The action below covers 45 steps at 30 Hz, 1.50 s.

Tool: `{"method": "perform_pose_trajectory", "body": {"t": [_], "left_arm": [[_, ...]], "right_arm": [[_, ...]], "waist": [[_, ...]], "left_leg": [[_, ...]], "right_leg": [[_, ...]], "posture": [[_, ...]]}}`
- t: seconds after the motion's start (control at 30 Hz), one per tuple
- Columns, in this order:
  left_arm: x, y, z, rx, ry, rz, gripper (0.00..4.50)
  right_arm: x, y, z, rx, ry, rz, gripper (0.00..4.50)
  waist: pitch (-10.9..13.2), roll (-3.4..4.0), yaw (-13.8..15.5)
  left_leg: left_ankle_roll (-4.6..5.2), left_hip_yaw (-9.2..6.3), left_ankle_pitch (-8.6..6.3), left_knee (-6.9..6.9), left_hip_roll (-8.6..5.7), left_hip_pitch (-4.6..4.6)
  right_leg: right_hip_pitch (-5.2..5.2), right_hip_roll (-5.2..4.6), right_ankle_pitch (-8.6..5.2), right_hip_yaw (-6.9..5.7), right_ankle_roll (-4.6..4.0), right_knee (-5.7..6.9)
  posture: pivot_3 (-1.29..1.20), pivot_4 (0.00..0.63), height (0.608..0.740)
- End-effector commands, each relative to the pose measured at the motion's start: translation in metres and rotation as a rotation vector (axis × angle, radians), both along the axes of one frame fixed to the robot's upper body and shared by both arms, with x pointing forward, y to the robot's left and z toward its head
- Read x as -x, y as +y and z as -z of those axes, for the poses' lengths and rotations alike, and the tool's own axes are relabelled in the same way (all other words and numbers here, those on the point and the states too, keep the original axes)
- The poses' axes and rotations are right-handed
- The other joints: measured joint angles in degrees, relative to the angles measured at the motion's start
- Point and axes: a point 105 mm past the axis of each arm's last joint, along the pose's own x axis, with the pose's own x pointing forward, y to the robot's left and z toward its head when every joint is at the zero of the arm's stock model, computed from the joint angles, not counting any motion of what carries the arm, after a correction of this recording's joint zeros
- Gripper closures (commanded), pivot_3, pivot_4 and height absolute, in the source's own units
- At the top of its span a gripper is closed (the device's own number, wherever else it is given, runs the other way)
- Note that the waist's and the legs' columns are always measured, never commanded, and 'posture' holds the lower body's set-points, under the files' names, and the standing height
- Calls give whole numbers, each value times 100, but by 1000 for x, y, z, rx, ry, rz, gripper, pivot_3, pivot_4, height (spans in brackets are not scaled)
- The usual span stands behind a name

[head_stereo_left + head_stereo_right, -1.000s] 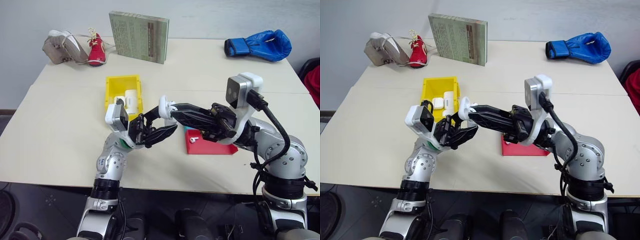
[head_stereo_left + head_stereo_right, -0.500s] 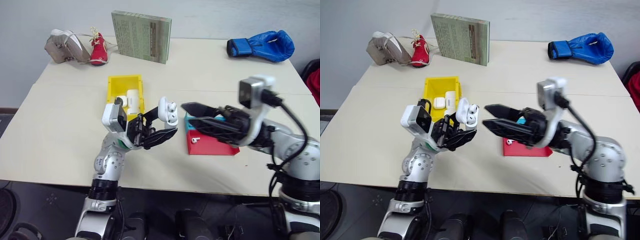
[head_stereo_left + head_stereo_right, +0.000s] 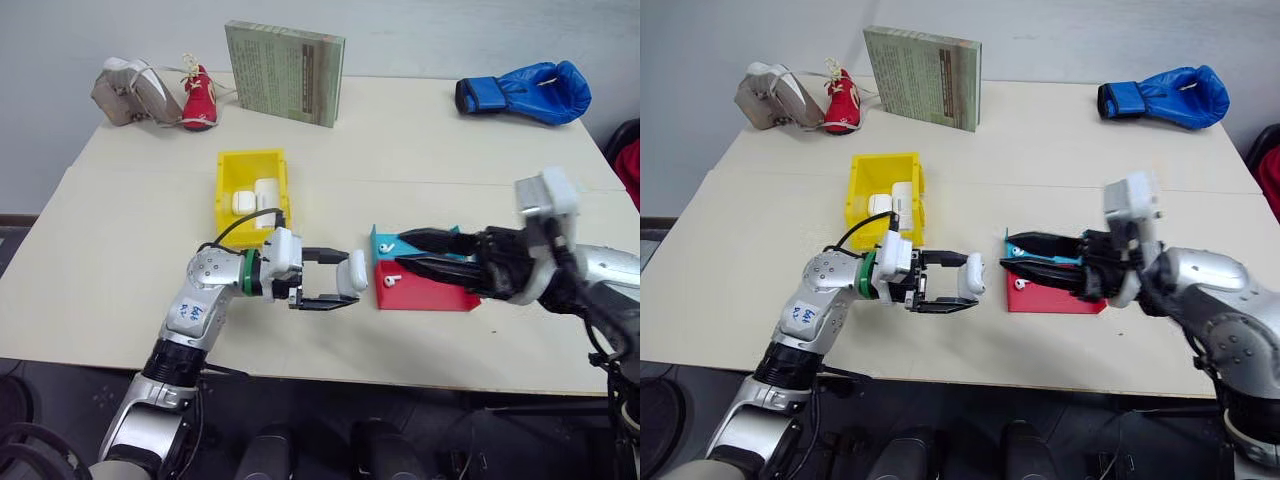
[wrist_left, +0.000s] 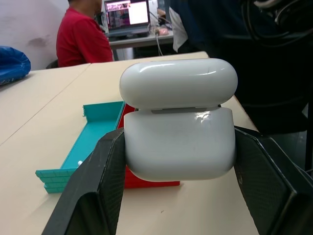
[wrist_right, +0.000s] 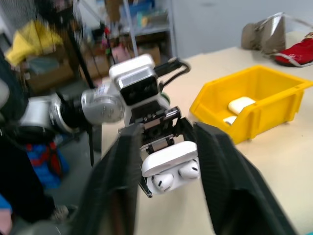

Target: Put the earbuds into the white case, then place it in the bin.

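Note:
My left gripper (image 3: 343, 281) points level to the right, just above the table, and is shut on the white case (image 3: 352, 279). The case's lid stands open; in the right wrist view two earbuds (image 5: 173, 176) sit in the white case (image 5: 168, 159). The left wrist view gives the case's hinge side (image 4: 178, 142) between the black fingers (image 4: 95, 186). My right gripper (image 3: 404, 250) hovers open over the trays, a short gap right of the case, holding nothing. The yellow bin (image 3: 224, 190) stands behind the left gripper.
A teal tray (image 3: 378, 238) and a red tray (image 3: 430, 297) lie under my right gripper; a loose earbud (image 3: 392, 281) rests on the red one. Two white cases (image 3: 255, 196) sit in the bin. A book (image 3: 285, 72), shoes (image 3: 150, 90) and a blue glove (image 3: 520, 88) line the far edge.
My right gripper left the case, opened and drew back to the right over the trays. My left gripper sank and rolled level with the case in it.

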Motion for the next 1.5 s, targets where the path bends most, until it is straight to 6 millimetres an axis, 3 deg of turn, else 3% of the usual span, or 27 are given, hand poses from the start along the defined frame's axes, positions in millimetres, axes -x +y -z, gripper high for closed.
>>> {"method": "perform_pose_trajectory", "body": {"t": [0.03,0.07,0.23,0.47,0.63,0.73,0.83,0.9,0.97,1.1,1.27,1.37,1.43,1.5], "left_arm": [[3,-10,-7,5,-33,22,1706],[4,-11,-8,8,-36,31,1706],[5,-12,-10,26,-41,28,1706],[11,13,-16,114,15,-13,1706],[-2,48,-32,252,94,-254,1706],[-28,83,-40,301,156,-566,1706],[-44,106,-52,339,167,-757,1706],[-65,124,-57,295,152,-944,1706],[-80,132,-64,284,130,-1027,1706],[-103,130,-71,259,100,-1042,1706],[-133,128,-60,190,149,-1071,1706],[-139,123,-56,176,181,-1047,694],[-139,118,-64,200,171,-1003,59],[-134,118,-73,223,148,-963,23]], "right_arm": [[4,20,3,40,-74,-40,4160],[2,24,7,64,-84,-44,4467],[-6,22,30,166,-80,-5,4467],[1,-41,54,147,-20,153,4467],[13,-76,51,-26,-54,329,4467],[24,-89,42,-94,-162,437,3899],[31,-99,39,-70,-281,502,2850],[32,-100,44,-33,-335,541,2114],[31,-101,46,-32,-367,586,1392],[31,-99,43,-103,-375,629,37],[24,-99,35,-122,-441,660,37],[20,-94,36,-129,-449,661,0],[19,-90,37,-133,-447,658,0],[19,-88,40,-131,-435,648,0]], "waist": [[0,0,5],[0,0,7],[1,-1,36],[2,-5,144],[3,-6,124],[3,-6,118],[3,-6,113],[3,-11,128],[3,-16,146],[2,-16,146],[3,-17,130],[3,-17,115],[3,-17,114],[3,-17,118]], "left_leg": [[0,0,0,0,0,0],[0,-1,0,1,0,0],[0,-4,0,2,-2,-1],[1,-5,-1,-2,-3,-2],[2,-4,-1,6,-2,-1],[-3,-2,1,7,-1,11],[-9,0,5,2,1,18],[-9,4,5,2,-1,21],[-9,2,5,2,-1,20],[-10,2,4,-1,-7,20],[-10,4,4,1,-9,18],[-13,8,6,1,-7,19],[-14,8,6,-1,-5,19],[-15,8,6,-2,-5,16]], "right_leg": [[-1,0,0,0,0,0],[-1,-1,0,-1,0,0],[-1,-4,0,-3,0,-2],[2,-4,0,-8,0,-1],[5,-4,0,-5,0,6],[9,-3,0,1,0,4],[8,0,0,6,0,10],[8,0,0,10,0,12],[7,3,0,9,0,14],[5,2,0,7,0,29],[4,4,0,0,0,27],[1,9,0,2,0,31],[-2,11,0,3,0,33],[-4,11,0,3,0,35]], "posture": [[0,150,740],[0,150,740],[0,150,740],[0,150,740],[0,150,740],[0,150,740],[0,150,740],[0,150,740],[0,150,740],[0,150,740],[0,150,740],[0,150,740],[0,150,740],[0,150,740]]}}
